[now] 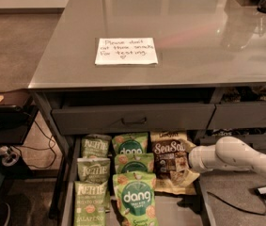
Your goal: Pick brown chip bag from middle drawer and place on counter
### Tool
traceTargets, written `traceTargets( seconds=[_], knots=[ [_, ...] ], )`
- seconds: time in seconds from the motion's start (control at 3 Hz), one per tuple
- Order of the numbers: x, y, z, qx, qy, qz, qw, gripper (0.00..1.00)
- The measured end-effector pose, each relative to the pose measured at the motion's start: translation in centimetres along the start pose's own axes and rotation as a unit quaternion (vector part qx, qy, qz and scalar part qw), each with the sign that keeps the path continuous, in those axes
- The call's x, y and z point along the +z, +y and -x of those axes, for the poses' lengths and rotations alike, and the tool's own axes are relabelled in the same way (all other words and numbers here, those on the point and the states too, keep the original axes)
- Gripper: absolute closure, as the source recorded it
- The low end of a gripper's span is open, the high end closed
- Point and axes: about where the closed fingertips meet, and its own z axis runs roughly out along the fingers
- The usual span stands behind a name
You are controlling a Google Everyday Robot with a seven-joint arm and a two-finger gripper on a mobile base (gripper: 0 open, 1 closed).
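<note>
My gripper (183,165) is low on the right, inside the open drawer (68,194), at the right edge of the brown bag (166,160). My white arm (238,157) reaches in from the right, level with the drawer. The gripper's tip overlaps the bag's right side. I cannot tell whether it is apart, together, or clamped on the bag.

The brown bag lies flat, label up, in the right column of the drawer, towards the back. Three dang bags (134,197) fill the middle column just beside it. Three Kettle bags (93,169) fill the left column.

The counter (203,46) is above, and a handwritten note (126,51) lies on it. A closed drawer front (133,119) with a handle sits between counter and open drawer.
</note>
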Motion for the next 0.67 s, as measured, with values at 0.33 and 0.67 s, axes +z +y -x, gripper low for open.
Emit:
traceTargets(
  seconds=[0.33, 0.67],
  knots=[
    [2.0, -0.2, -0.2, 0.006, -0.006, 0.007, 0.9999, 0.00],
    [3.6, -0.5, -0.6, 0.000, -0.019, 0.009, 0.9998, 0.00]
  ],
)
